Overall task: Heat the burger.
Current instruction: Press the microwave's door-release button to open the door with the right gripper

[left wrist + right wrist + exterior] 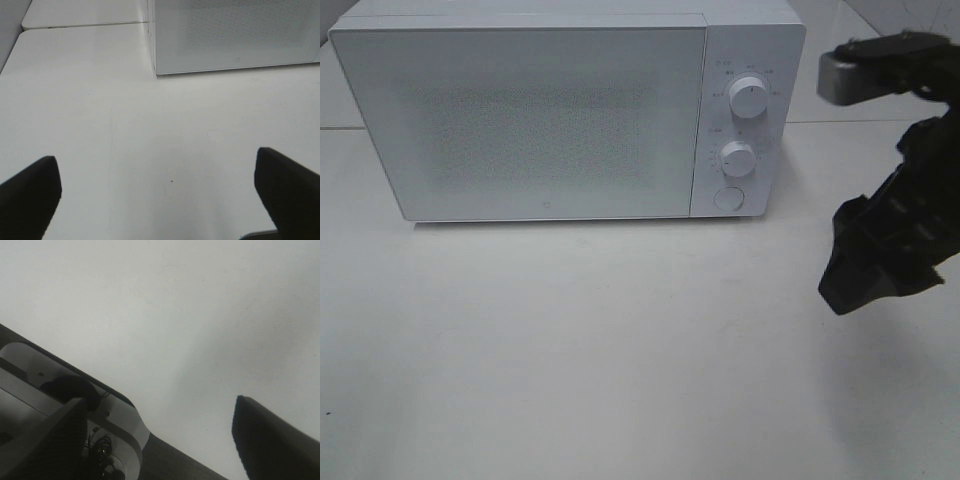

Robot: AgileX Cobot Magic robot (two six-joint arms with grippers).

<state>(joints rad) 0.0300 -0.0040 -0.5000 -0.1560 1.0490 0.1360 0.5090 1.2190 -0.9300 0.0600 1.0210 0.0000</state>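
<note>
Microwave (520,120): white, at the back of the tabletop (620,350); door shut; two round knobs (748,98) above a round button (728,198) on its right panel
Burger: seen in no view; whether it lies behind the shut door cannot be told
Left gripper (157,185): over bare tabletop, facing the microwave's front left corner; jaws spread to their widest, holding nothing
Right gripper (850,280): black, raised over the tabletop to the right of the microwave, clear of its control panel; jaws wide apart, tabletop, its edge and part of a grey-and-black base showing between them, nothing held
</note>
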